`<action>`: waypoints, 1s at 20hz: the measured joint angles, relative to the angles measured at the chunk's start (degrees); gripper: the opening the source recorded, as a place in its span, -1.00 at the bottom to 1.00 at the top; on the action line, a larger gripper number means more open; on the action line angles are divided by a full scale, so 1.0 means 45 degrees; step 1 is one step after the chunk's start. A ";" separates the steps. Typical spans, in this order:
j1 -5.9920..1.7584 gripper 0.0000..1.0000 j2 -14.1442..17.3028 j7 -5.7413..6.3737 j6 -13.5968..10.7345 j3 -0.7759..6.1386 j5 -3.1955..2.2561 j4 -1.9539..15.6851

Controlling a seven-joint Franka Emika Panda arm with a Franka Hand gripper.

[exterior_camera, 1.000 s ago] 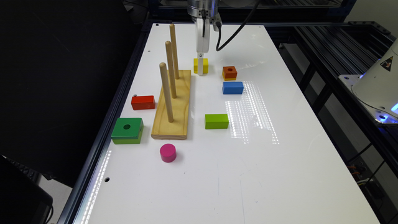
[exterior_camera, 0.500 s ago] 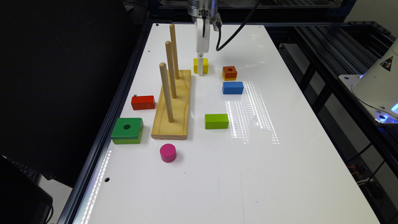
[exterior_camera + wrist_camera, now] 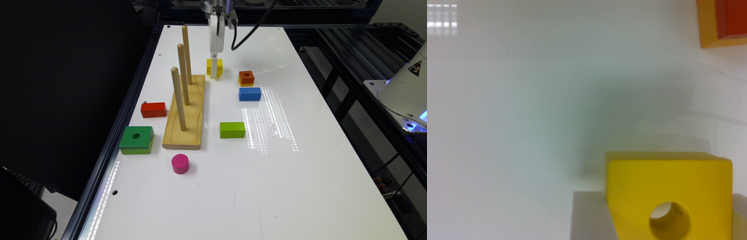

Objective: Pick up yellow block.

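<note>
The yellow block [image 3: 219,66], a small cube with a round hole, is at the far end of the white table [image 3: 300,186], just past the wooden peg stand. My gripper [image 3: 214,71] comes straight down onto it. In the wrist view the yellow block [image 3: 662,190] sits between grey fingers [image 3: 587,217] that press on both of its sides, so my gripper [image 3: 667,220] is shut on it. A soft shadow lies on the table beside the block.
A wooden stand [image 3: 185,113] with three upright pegs is next to the block. An orange-topped cube [image 3: 246,78] and a blue block [image 3: 249,94] lie toward the exterior view's right. Red [image 3: 153,109], green [image 3: 136,140], lime [image 3: 232,129] and pink [image 3: 180,163] pieces lie nearer.
The yellow block and the gripper look a touch higher than a second ago. Nothing else has moved.
</note>
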 joint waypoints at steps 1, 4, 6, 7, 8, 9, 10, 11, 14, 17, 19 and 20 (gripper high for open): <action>-0.0004 -1.00 -0.0158 0.0000 -0.0122 0.0033 0.0043 -0.0031; -0.0012 -1.00 -0.0266 -0.0001 -0.0189 0.0049 0.0073 -0.0090; -0.0026 -1.00 -0.0260 -0.0005 -0.0189 0.0050 0.0073 -0.0099; -0.0029 -1.00 -0.0260 -0.0005 -0.0189 0.0050 0.0073 -0.0100; -0.0033 -1.00 -0.0267 -0.0005 -0.0189 0.0055 0.0073 -0.0097; -0.0043 -1.00 -0.0328 -0.0005 -0.0202 0.0073 0.0080 -0.0090; -0.0051 -1.00 -0.0476 -0.0018 -0.0307 0.0103 0.0135 -0.0088; -0.0062 -1.00 -0.0725 -0.0046 -0.0517 0.0157 0.0234 -0.0087; -0.0082 -1.00 -0.1390 -0.0128 -0.1154 0.0290 0.0540 -0.0118; -0.0095 -1.00 -0.1456 -0.0134 -0.1228 0.0298 0.0573 -0.0159; -0.0102 -1.00 -0.1486 -0.0135 -0.1231 0.0300 0.0575 -0.0151; -0.0105 -1.00 -0.1591 -0.0140 -0.1285 0.0312 0.0603 -0.0140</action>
